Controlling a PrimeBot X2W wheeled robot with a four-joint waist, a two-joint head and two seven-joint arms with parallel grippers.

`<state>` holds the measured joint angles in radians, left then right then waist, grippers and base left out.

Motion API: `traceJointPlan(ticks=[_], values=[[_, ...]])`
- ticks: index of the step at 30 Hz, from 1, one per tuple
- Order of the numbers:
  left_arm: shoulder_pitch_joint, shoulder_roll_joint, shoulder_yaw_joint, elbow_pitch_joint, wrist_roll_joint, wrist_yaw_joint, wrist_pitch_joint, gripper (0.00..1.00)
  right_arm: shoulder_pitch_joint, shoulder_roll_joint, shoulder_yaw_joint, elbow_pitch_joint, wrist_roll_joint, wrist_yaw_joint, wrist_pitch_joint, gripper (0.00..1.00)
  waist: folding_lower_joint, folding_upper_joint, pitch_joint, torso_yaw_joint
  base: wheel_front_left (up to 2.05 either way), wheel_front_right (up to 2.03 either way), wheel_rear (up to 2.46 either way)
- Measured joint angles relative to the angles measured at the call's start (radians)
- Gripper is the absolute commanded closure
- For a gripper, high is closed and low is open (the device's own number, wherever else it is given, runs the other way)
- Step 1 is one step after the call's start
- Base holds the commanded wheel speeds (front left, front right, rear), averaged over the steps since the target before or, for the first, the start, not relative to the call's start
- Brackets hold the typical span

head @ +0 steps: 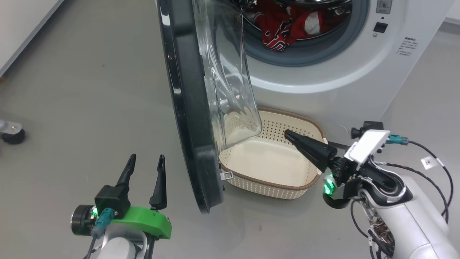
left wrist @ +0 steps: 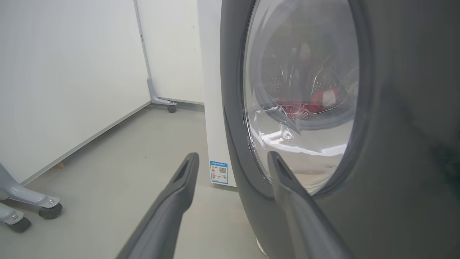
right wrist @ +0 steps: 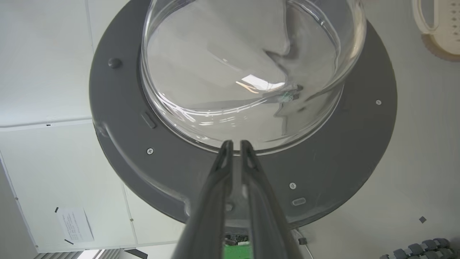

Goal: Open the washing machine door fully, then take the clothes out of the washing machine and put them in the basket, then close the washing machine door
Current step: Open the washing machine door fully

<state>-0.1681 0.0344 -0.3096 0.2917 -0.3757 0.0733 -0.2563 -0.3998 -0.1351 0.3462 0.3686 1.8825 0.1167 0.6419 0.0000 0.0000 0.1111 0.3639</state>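
The white washing machine (head: 359, 64) stands at the upper right with its washing machine door (head: 187, 108) swung out edge-on toward me, glass bowl (head: 233, 90) facing right. Red and white clothes (head: 287, 25) lie in the drum. On the floor below the opening sits the cream basket (head: 305, 183), with nothing in it. My right gripper (head: 287, 133) is shut over the basket, pointing at the bowl with a small gap; in its wrist view the right gripper (right wrist: 236, 142) faces the door's grey inner side (right wrist: 118, 136). My left gripper (head: 147, 156) is open on the door's outer side.
A caster wheel (head: 12, 135) sits on the grey floor at the far left. White wall panels and wheeled legs (left wrist: 39, 205) stand to the left of the machine's side (left wrist: 212, 108), which bears a blue label (left wrist: 218, 172). Open floor lies left of the door.
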Motion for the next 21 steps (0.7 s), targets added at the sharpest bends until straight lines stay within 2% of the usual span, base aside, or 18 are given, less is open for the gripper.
traceJointPlan(ticks=[1,2,6,13,21], values=[[0.002,0.000,0.004,0.000,0.001,0.002,0.000,0.00,0.009,-0.006,-0.012,-0.003,-0.002,0.000,-0.013,0.17,0.0000,0.0000,0.000,-0.004,0.00,0.00,0.00],[0.004,0.000,0.003,0.000,0.001,0.002,0.000,0.00,0.020,-0.012,-0.025,-0.008,-0.006,0.004,-0.028,0.00,0.0000,0.0000,-0.001,-0.008,0.00,0.00,0.00],[0.013,0.000,0.002,0.001,0.008,0.002,0.000,0.00,0.075,-0.045,-0.102,-0.042,-0.033,0.005,-0.104,0.00,0.0000,0.0000,-0.008,-0.025,0.00,0.00,0.00],[0.016,0.000,0.010,0.002,0.024,0.002,0.000,0.00,0.145,-0.066,-0.160,-0.105,-0.100,0.005,-0.198,0.00,0.0000,0.0000,-0.017,-0.040,0.00,0.00,0.00],[0.022,0.000,0.027,0.002,0.027,0.002,0.000,0.00,0.230,-0.159,-0.230,-0.147,-0.353,0.005,-0.427,0.00,0.0000,0.0000,-0.023,-0.050,0.00,0.00,0.00]])
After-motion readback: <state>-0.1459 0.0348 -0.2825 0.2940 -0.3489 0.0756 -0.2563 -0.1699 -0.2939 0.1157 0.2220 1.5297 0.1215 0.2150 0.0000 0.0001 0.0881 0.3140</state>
